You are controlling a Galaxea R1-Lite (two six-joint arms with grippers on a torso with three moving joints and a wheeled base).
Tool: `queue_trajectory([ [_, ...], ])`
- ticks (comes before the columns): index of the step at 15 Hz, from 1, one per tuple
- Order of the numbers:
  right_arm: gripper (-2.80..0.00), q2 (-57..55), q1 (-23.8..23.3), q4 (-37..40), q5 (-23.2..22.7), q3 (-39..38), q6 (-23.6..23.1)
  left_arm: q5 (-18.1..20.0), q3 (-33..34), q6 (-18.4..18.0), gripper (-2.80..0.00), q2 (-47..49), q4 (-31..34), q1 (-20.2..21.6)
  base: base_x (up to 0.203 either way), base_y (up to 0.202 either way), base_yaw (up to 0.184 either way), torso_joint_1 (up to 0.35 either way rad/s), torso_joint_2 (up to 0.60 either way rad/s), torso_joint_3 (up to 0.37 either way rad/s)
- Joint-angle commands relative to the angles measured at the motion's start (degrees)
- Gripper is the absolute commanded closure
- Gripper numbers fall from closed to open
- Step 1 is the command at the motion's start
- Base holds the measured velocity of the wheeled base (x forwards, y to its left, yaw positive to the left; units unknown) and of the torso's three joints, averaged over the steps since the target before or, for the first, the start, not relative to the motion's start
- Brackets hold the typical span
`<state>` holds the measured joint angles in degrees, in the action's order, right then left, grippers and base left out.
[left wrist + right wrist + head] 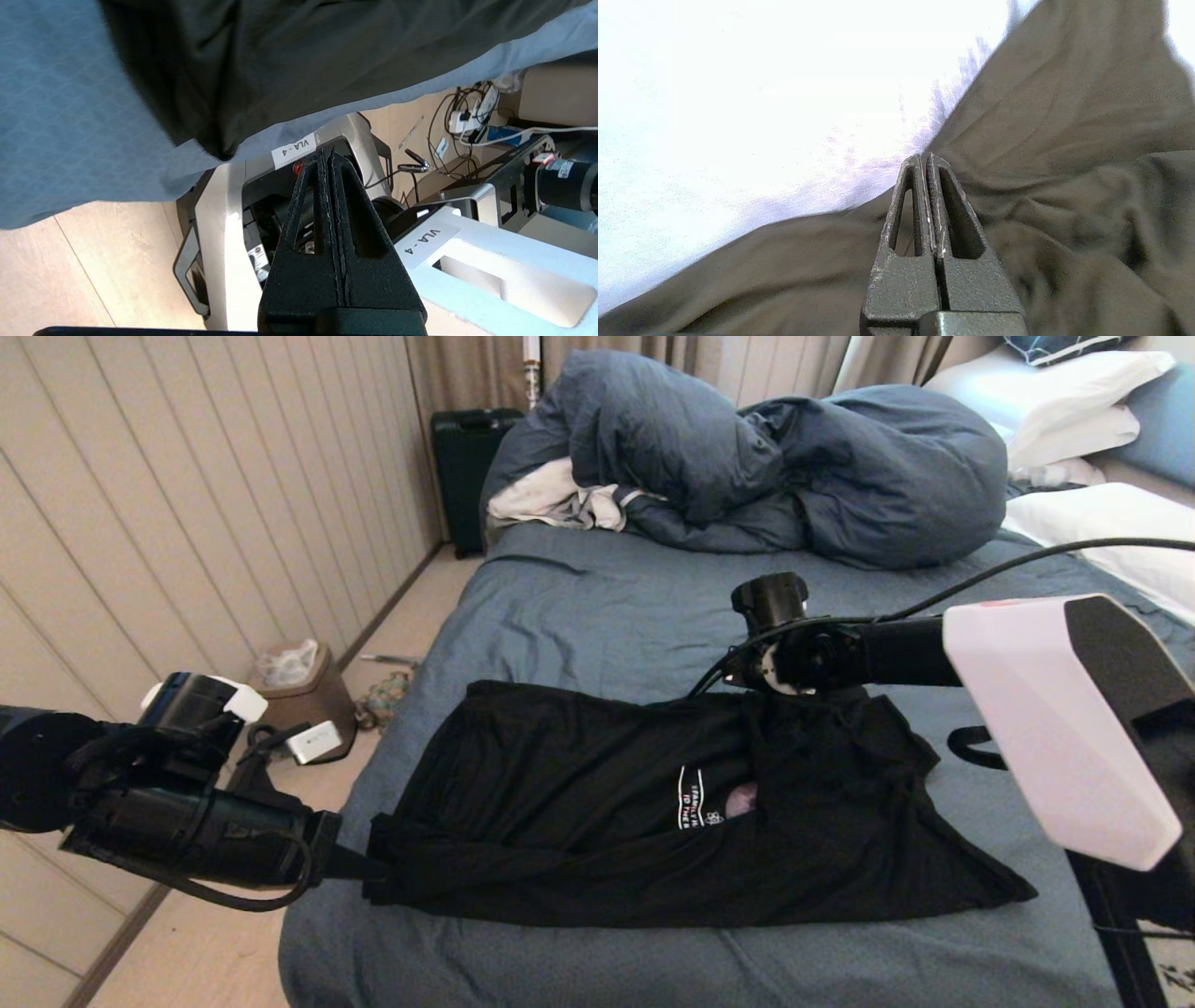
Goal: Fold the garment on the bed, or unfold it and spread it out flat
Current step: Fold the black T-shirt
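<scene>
- Black T-shirt (653, 803) lies rumpled on the slate-blue bed (579, 616), partly folded over itself.
- Left gripper (327, 156) pressed together, empty, at the shirt's left end.
- Right gripper (924, 161) likewise closed, holding the shirt's far edge.
- Judged mid-smoothing; next needs opening onto a hem.

The left gripper (328, 156) is seen with its black fingers pressed together, nothing between them. Beyond the tips, the bed (70, 116) edge is covered by a slate-blue sheet, and the garment (261, 60), dark fabric, is draped over it. Below, a grey machine base (224, 219) labelled "VLA-4", tangled cables (462, 121) and wooden floor (70, 280) are noted.
</scene>
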<state>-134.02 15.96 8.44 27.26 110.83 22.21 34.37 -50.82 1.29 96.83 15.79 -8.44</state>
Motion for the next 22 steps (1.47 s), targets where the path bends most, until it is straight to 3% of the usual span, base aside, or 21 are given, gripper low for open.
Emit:
queue_trajectory([
  [1,0.00,5.93,-0.34,0.14,-0.25,-2.12,0.36,0.18,0.02,0.03,0.00,0.03,0.12,0.00,0.000,0.000,0.000,0.000,0.00,0.000],
  [3,0.00,13.89,-2.10,0.32,-3.54,-8.51,0.59,0.18,0.02,0.09,0.00,0.03,0.12,0.00,0.000,0.000,0.000,0.000,0.00,0.000],
  [4,0.00,18.49,-3.84,0.57,-7.79,-14.68,0.66,0.18,0.02,0.03,0.00,-0.06,0.12,0.00,0.000,0.000,0.000,0.000,0.00,0.000],
  [5,0.00,22.52,-6.60,1.50,-14.32,-20.47,0.68,0.18,0.08,0.03,0.00,-0.15,0.18,0.00,0.000,0.000,0.000,0.000,0.00,0.000],
  [7,0.00,26.91,-16.50,6.10,-31.53,-29.06,-0.11,0.18,0.11,0.11,0.00,-0.50,0.26,0.00,0.000,0.000,0.000,0.000,0.00,0.000],
  [9,0.00,27.38,-23.17,8.25,-36.63,-36.75,-5.13,0.18,0.20,0.38,0.00,-0.33,0.12,0.00,0.000,0.000,0.000,0.000,0.00,0.000],
  [12,0.00,28.32,-32.67,7.44,-43.29,-42.10,-12.86,0.18,0.11,0.38,0.00,-0.15,0.12,0.00,0.000,0.000,0.000,0.000,0.00,0.000],
  [13,-2.80,28.65,-33.58,7.42,-45.47,-43.42,-14.66,0.18,0.11,0.38,0.00,0.02,0.12,0.00,0.000,0.000,0.000,0.000,0.00,0.000],
  [18,-2.80,27.50,-33.05,7.07,-47.28,-45.21,-15.45,0.18,0.02,0.38,0.00,0.80,0.04,0.00,0.000,0.000,0.000,0.000,0.00,0.000],
  [22,-2.80,25.30,-29.47,6.63,-47.35,-45.55,-15.36,0.18,-0.15,0.38,0.00,1.17,0.03,0.00,0.000,0.000,0.000,0.000,0.00,0.000],
])
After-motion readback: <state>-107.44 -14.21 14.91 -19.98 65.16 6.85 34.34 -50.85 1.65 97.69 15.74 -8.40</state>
